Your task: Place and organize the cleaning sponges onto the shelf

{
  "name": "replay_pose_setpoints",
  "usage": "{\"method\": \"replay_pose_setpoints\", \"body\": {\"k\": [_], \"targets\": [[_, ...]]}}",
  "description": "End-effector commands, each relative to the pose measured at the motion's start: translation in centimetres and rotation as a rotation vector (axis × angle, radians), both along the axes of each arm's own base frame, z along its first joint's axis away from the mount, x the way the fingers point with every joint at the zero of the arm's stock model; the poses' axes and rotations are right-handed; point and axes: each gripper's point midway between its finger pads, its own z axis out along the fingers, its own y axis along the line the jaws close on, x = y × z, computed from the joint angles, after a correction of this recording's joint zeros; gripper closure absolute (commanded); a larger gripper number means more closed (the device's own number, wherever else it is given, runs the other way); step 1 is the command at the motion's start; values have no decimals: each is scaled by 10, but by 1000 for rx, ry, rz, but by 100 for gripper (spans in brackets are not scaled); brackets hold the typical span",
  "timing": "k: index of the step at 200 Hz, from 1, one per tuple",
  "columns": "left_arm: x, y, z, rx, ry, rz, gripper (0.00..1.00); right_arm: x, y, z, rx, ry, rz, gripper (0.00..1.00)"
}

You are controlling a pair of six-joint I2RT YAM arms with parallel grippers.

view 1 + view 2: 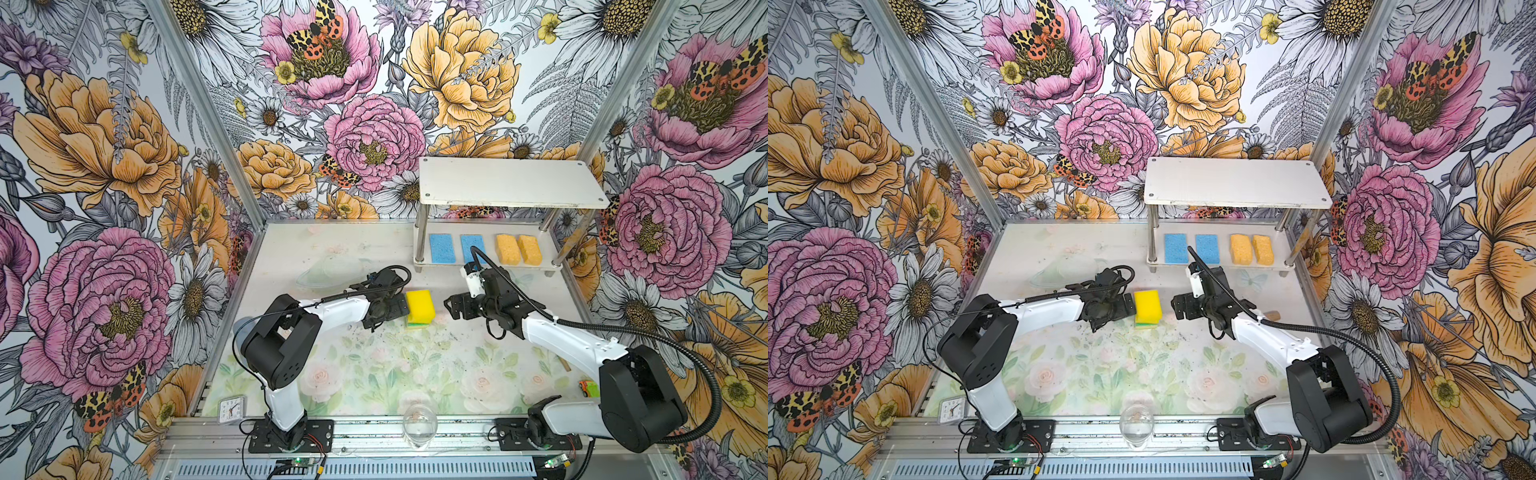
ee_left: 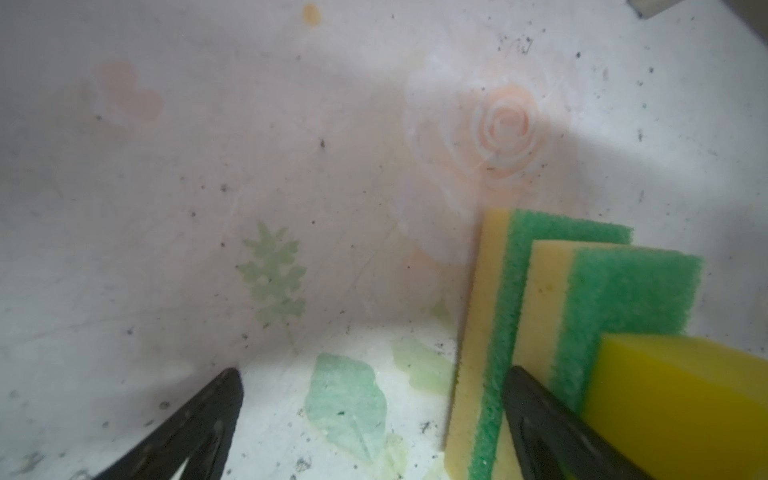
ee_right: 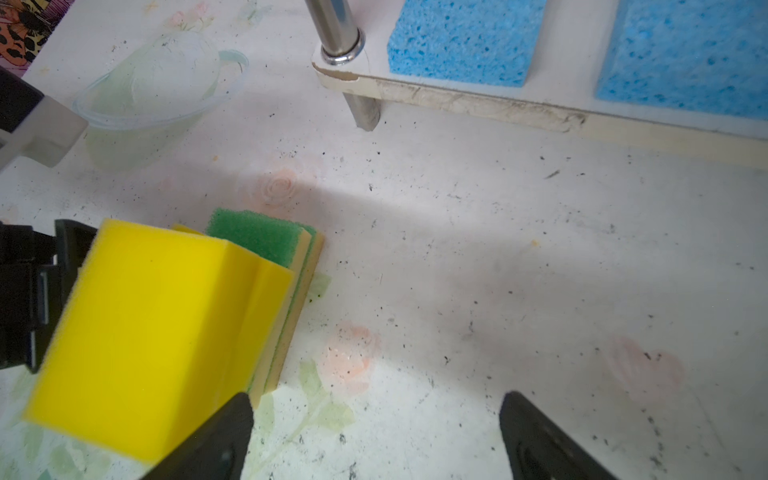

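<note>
- Left claw [image 2: 374, 371]: black, two-fingered, one. The fingers stand apart over bare desk [image 1: 457, 374] and grip nothing. The sponge stack lies outside one finger, apparently touching it. Risk: a sideways sweep would likely push the stack over instead of picking from it.
- Thick bright yellow foam sponges [image 1: 419, 305]: on top of the stack at mid-desk, off the shelf. A step in the yellow face in the right wrist view suggests two, but I cannot tell for sure. Risk: soft foam squashes, so a shallow pinch could slip or lift both at once.
- Green-topped sponges [image 2: 623, 291] with yellow bases: two, skewed one on the other at the bottom of the stack, off the shelf. Risk: they may drag along when the yellow ones above are lifted.
- Clear drinking glass [image 1: 419, 422]: one, upright at the front edge of the desk. Risk: a low arm swing could tip it.
- Right claw [image 3: 376, 397]: black, one. It is spread wide and empty, near the stack and facing it. Risk: both claws reaching for the same stack could collide.
- Two-tier white shelf [image 1: 511, 183] on metal posts: one, at the back right. Nothing lies on the top board. Risk: the posts and the low gap under the top board leave little room to reach the lower board.
- Flat blue sponges [image 1: 442, 248]: two, side by side on the lower board.
- Porous orange-yellow sponges [image 1: 508, 248]: two, touching each other, also on the lower board, right of the blue pair.
</note>
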Motion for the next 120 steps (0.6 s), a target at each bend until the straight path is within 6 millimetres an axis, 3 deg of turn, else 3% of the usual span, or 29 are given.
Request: {"method": "replay_pose_setpoints", "body": {"k": [1, 72, 120], "targets": [[-9, -12, -20, -2, 62, -52, 1, 0, -5, 8, -6, -28, -9, 5], [-8, -21, -21, -12, 65, -70, 1, 1, -3, 12, 31, -13, -30, 4], [-12, -10, -19, -5, 63, -55, 1, 1, -4, 16, 45, -18, -40, 4]]}}
